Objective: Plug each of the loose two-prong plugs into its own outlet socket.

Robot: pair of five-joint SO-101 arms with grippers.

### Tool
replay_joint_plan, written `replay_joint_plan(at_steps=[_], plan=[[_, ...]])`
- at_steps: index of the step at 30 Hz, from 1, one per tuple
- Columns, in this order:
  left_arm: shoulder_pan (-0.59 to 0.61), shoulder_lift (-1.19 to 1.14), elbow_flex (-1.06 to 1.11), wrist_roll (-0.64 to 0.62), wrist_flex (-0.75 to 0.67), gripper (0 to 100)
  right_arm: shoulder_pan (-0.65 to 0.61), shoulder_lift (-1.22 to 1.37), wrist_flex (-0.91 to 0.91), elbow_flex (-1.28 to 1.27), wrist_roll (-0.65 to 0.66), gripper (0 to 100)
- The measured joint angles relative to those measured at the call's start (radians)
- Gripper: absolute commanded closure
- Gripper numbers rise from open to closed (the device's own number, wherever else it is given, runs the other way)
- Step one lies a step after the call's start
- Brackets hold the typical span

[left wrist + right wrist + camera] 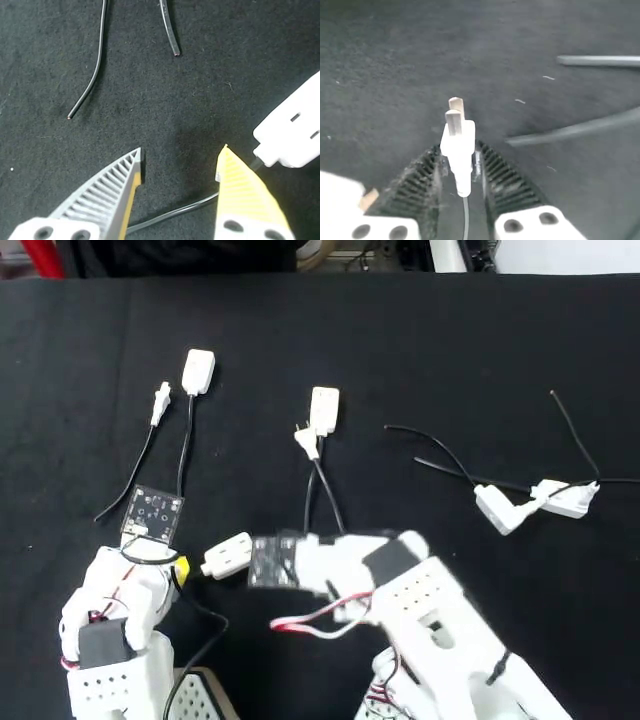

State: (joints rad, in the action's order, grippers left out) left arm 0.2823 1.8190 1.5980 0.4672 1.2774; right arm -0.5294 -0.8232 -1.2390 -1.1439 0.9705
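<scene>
My right gripper (459, 150) is shut on a white two-prong plug (457, 140), its prongs pointing out past the fingertips. In the high view that gripper (270, 562) holds the plug just right of a loose white outlet socket (227, 553), prongs toward it. My left gripper (180, 155) is open over the black cloth, and its yellow finger (240, 192) is beside that socket (295, 127). The yellow finger (182, 568) lies at the socket's left end. Two more loose pairs lie farther back: plug (160, 400) with socket (198, 370), and plug (307, 440) with socket (324, 408).
At the right, a socket (497, 508) and a plug (565, 498) look joined, with black cords trailing off. Thin black cords (92, 80) run across the cloth ahead of the left gripper. A black cloth (450, 340) covers the table.
</scene>
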Motion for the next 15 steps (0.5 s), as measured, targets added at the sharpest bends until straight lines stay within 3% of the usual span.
replay_joint_plan(at_steps=[6, 10, 15], plan=[[-0.054, 0.0, -0.137, -0.216, -0.012, 76, -0.037, 0.0, -0.052, 0.236, -0.146, 98.7], [-0.201, 0.002, -0.252, -0.344, -0.012, 76, -0.15, 0.0, 0.049, 0.244, -0.302, 98.7], [-0.282, 0.002, -0.338, -0.465, -0.012, 76, -0.172, 0.0, 0.218, 0.23, -0.453, 98.7]])
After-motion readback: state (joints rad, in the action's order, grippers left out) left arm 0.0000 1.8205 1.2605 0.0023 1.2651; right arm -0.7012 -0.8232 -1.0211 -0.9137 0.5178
